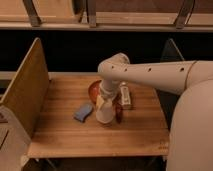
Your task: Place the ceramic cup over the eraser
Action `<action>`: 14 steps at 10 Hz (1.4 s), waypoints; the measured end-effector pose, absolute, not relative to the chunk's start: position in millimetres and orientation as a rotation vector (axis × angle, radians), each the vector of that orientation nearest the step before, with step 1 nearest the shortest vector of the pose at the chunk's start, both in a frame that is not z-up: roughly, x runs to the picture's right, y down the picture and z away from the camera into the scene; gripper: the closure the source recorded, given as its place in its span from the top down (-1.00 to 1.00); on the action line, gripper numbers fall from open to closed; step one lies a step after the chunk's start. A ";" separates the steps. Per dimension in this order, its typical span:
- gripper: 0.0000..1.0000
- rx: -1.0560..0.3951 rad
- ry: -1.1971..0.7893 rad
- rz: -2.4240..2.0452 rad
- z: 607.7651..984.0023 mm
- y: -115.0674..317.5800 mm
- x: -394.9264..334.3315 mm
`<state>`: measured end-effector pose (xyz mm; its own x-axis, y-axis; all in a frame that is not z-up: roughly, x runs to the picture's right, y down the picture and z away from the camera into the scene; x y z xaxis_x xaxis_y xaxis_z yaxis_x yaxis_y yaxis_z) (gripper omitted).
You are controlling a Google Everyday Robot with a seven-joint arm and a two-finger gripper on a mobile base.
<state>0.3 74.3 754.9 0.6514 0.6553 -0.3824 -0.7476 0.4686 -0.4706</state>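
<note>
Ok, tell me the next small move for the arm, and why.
Probably lower the cup straight down, then open the fingers. The gripper looks shut on the ceramic cup, which seems to hang above the table between the blue pad and the reddish-brown object. No eraser shows, so the cup may be hiding it.
</note>
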 end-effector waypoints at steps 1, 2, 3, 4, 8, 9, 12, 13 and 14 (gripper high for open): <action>-1.00 -0.667 0.162 0.859 757.6 77.7 -1.5; -1.00 -0.671 0.169 0.859 760.1 78.8 0.0; -1.00 -0.676 0.174 0.861 763.9 79.6 1.6; -1.00 -0.681 0.173 0.864 766.4 80.2 1.8; -0.60 -0.706 0.164 0.862 773.5 85.8 -1.3; -0.57 -0.706 0.164 0.862 773.5 85.8 -1.4; -0.57 -0.706 0.164 0.862 773.5 85.7 -1.5; -0.57 -0.706 0.164 0.862 773.5 85.7 -1.5; -0.57 -0.706 0.164 0.862 773.5 85.7 -1.5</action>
<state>-1.5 85.7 773.5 0.6539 0.6391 -0.4050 -0.7431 0.4418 -0.5027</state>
